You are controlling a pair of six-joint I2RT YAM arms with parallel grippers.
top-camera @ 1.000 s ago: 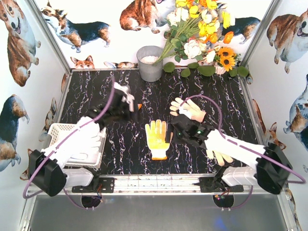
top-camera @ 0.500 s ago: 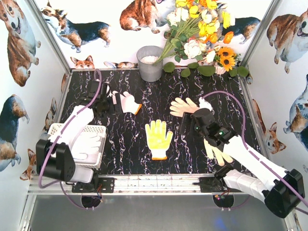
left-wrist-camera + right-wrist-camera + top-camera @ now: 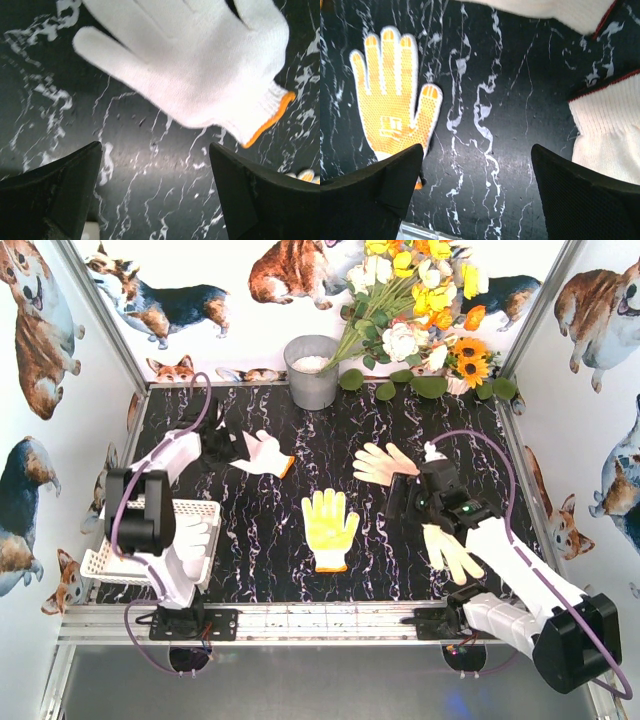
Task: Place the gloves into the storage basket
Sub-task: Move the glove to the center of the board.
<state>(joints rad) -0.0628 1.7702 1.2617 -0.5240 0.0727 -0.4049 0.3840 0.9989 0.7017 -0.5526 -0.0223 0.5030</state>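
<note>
**Limp gloves, both grippers empty**

Left gripper (image 3: 154,150) hangs spread and empty just short of the white glove (image 3: 200,65); right gripper (image 3: 477,150) is spread too. The fabric looks soft and light, so I would pinch the cuff. The storage basket (image 3: 105,562) sits near-left

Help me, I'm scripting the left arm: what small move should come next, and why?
Probably ease the left pincer forward and down onto the white glove. Its jaws stand open and empty, and the glove lies flat just ahead of them, not yet gripped.
</note>
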